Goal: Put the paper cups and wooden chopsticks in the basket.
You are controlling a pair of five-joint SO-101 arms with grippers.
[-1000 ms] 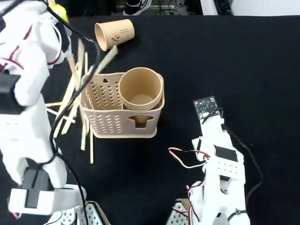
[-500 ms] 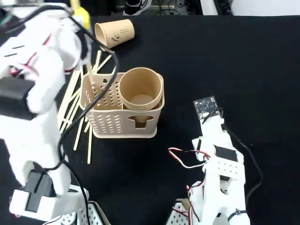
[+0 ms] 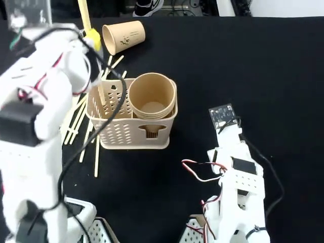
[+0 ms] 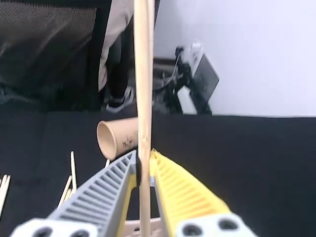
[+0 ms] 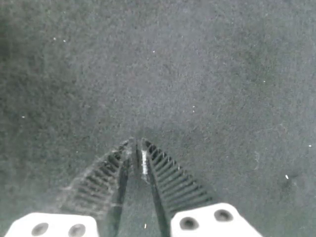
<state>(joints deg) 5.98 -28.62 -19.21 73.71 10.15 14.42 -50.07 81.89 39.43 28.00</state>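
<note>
My left gripper [image 3: 91, 36] is shut on one wooden chopstick [image 3: 96, 66], which stands nearly upright with its lower end inside the left compartment of the beige basket [image 3: 126, 132]. In the left wrist view the chopstick [image 4: 143, 89] runs between the grey and yellow fingers of that gripper [image 4: 143, 170]. Stacked paper cups [image 3: 152, 96] sit in the basket's right compartment. Another paper cup [image 3: 123, 35] [image 4: 117, 138] lies on its side behind the basket. Several loose chopsticks [image 3: 78, 121] lie on the table left of the basket. My right gripper [image 5: 137, 150] is shut on nothing, just above the black table.
The right arm [image 3: 237, 174] rests at the front right, well apart from the basket. Black cloth covers the table [image 3: 253, 66]. Beyond the table's far edge are cables and a shoe [image 3: 149, 6].
The left arm has swung right from the loose pile toward the basket with the chopstick, which has tipped upright into the left compartment. Some loose chopsticks shifted. The right arm kept still.
</note>
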